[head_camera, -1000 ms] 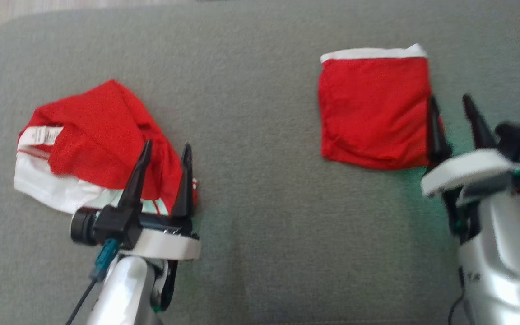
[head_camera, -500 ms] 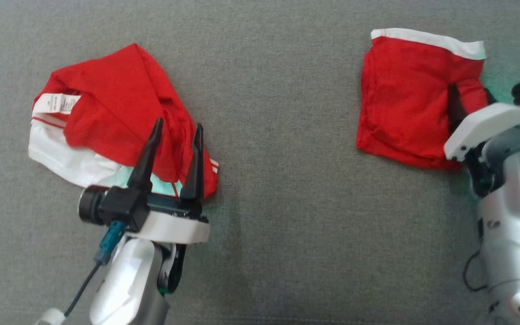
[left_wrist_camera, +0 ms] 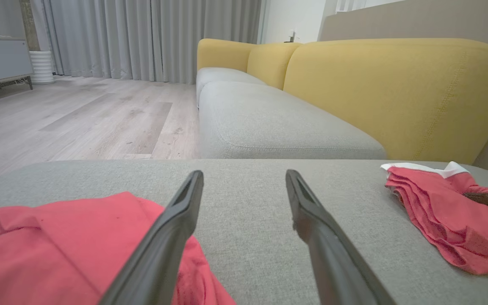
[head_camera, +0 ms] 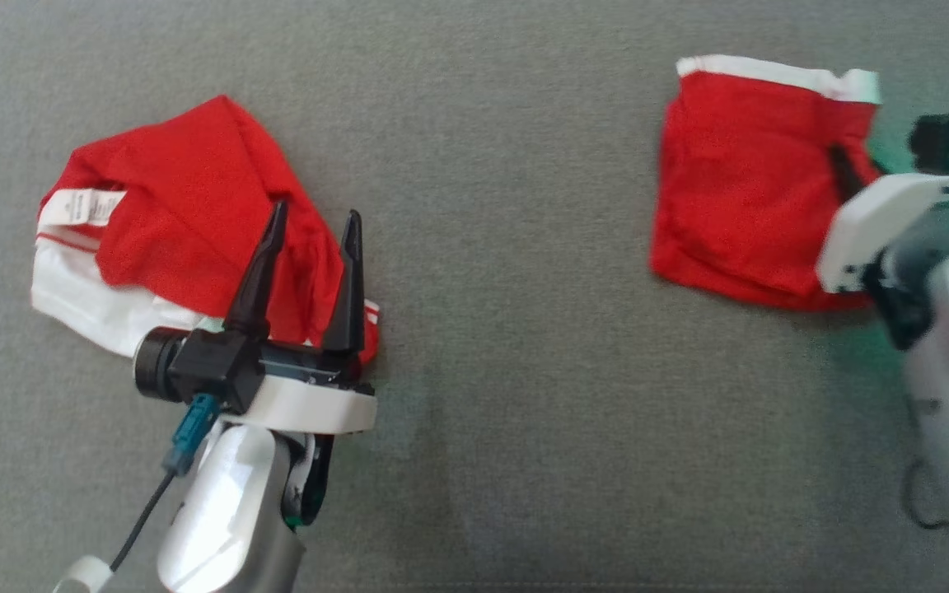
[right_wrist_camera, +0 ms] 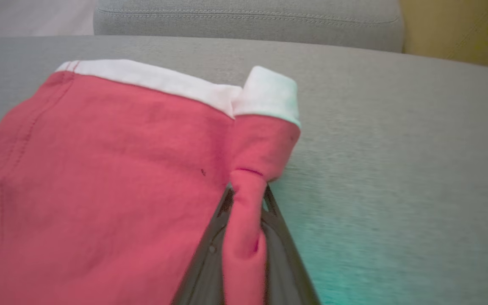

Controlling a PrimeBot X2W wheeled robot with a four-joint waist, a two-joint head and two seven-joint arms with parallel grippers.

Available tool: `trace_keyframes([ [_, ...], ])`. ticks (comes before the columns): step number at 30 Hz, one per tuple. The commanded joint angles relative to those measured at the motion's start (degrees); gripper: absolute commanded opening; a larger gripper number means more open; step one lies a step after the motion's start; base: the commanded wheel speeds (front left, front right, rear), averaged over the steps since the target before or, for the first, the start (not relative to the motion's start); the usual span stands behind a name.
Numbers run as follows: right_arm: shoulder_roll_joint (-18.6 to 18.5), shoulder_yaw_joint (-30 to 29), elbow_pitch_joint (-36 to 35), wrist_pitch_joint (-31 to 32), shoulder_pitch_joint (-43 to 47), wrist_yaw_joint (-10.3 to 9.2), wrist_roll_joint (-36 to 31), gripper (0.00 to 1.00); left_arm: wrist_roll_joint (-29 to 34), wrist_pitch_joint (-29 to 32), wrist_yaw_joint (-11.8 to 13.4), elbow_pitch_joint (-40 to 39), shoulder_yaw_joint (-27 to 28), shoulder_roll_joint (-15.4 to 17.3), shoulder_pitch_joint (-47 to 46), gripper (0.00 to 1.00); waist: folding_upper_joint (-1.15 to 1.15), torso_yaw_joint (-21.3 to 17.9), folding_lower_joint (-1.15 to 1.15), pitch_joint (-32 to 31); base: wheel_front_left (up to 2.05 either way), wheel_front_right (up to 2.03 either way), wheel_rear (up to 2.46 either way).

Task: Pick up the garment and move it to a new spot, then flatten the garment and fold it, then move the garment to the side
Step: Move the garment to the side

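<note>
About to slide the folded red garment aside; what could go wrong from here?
1. The right gripper pinches only a narrow tuck at the edge of the folded red garment with the white band; pulling may peel layers apart and undo the fold.
2. The open left gripper is poised over the crumpled red-and-white garment; a low arm move could snag it.
</note>
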Motion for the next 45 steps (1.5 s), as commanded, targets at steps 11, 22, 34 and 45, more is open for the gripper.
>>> trace_keyframes([
  [11, -22.65, 9.92, -4.54, 1.21, 1.24, -0.04, -1.41, 0.0, 1.12, -0.29, -0.63, -2.73, 3.25, 0.33, -0.5, 1.0, 0.0, -1.92, 0.0, 0.09, 0.0, 0.0, 0.0],
  [22, -30.4, 7.99, -1.79, -0.97, -0.51, -0.04, -5.26, 0.0, 1.25, -0.29, -1.03, -2.82, 3.58, 0.33, -0.98, 1.0, 0.0, -0.3, 0.0, 2.03, 0.0, 0.0, 0.0],
  [34, -28.7, 3.48, -1.63, -2.22, -1.01, -0.04, -5.42, 0.15, 1.67, -0.29, -1.25, -3.13, 4.23, 0.32, -0.97, 1.0, 0.0, -0.43, 0.0, 2.37, 0.0, 0.0, 0.0],
  [45, -21.6, -1.66, -5.63, -5.62, -0.53, -0.04, -7.41, 1.0, 1.45, -0.29, -1.26, -2.87, 4.42, 0.32, -0.4, 1.0, 0.0, -1.54, 0.0, -1.54, 0.0, 0.0, 0.0],
])
